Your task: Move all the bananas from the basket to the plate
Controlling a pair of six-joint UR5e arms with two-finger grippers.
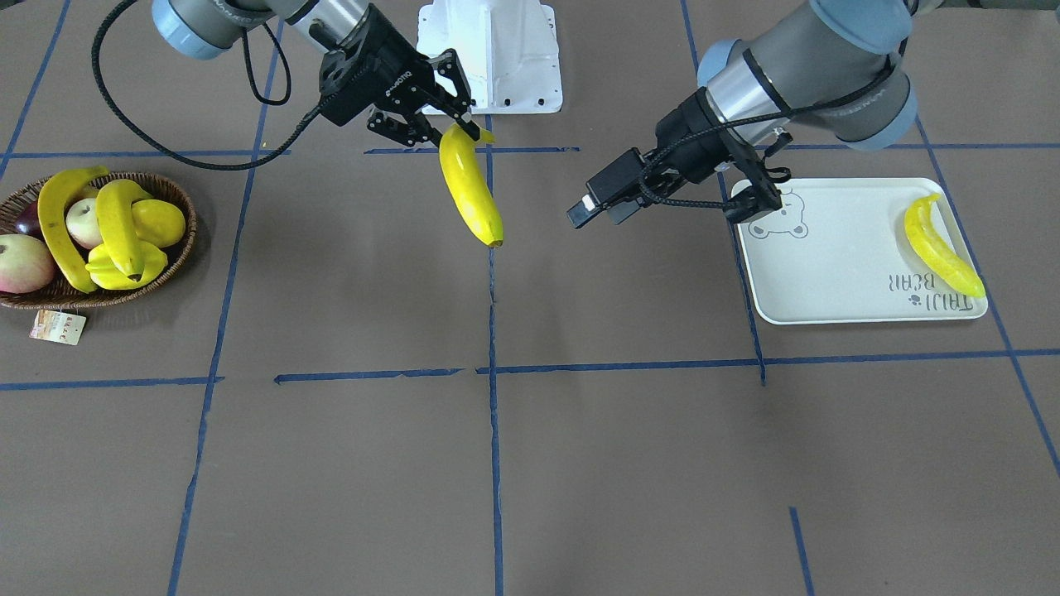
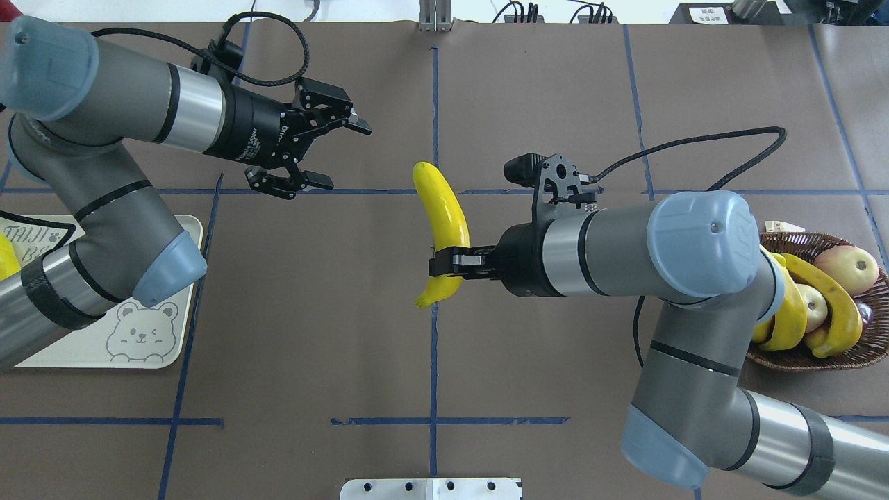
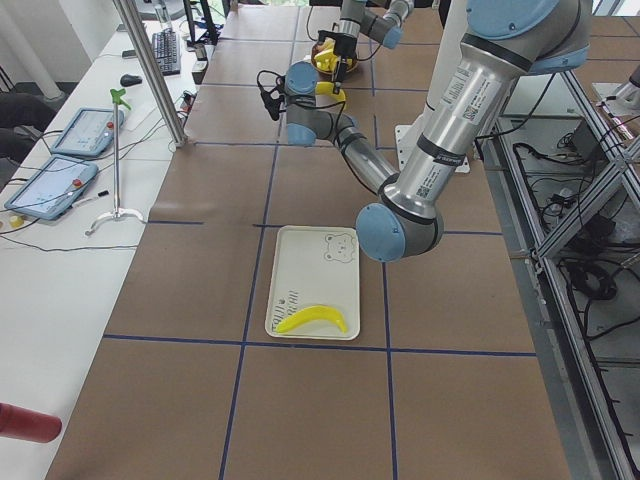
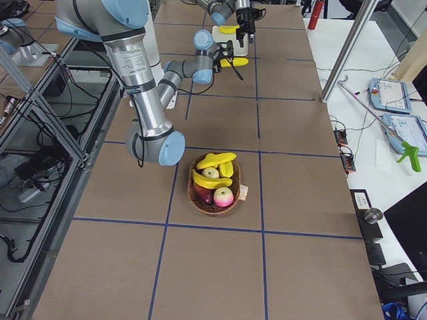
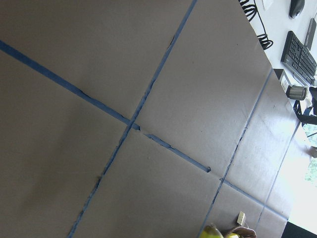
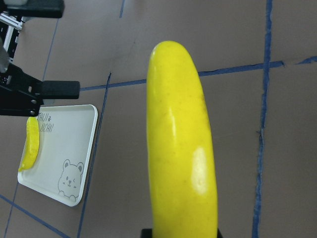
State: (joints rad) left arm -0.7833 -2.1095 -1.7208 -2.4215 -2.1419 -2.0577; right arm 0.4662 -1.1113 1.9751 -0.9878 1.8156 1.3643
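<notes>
My right gripper (image 2: 451, 264) is shut on a yellow banana (image 2: 442, 221) near its stem end and holds it above the table's middle; it also shows in the front view (image 1: 470, 192) and fills the right wrist view (image 6: 181, 148). My left gripper (image 2: 316, 153) is open and empty, in the air to the left of that banana. The pale bear plate (image 1: 828, 281) holds one banana (image 1: 940, 248) along its edge. Two more bananas (image 1: 58, 223) (image 1: 120, 228) lie in the wicker basket (image 1: 184, 248).
The basket (image 2: 819, 361) also holds apples (image 1: 21, 263), a yellow starfruit (image 1: 112, 273) and a lemon (image 1: 163, 222). A paper tag (image 1: 58, 327) lies beside it. Blue tape lines cross the brown table. The white robot base (image 1: 493, 58) stands at the back.
</notes>
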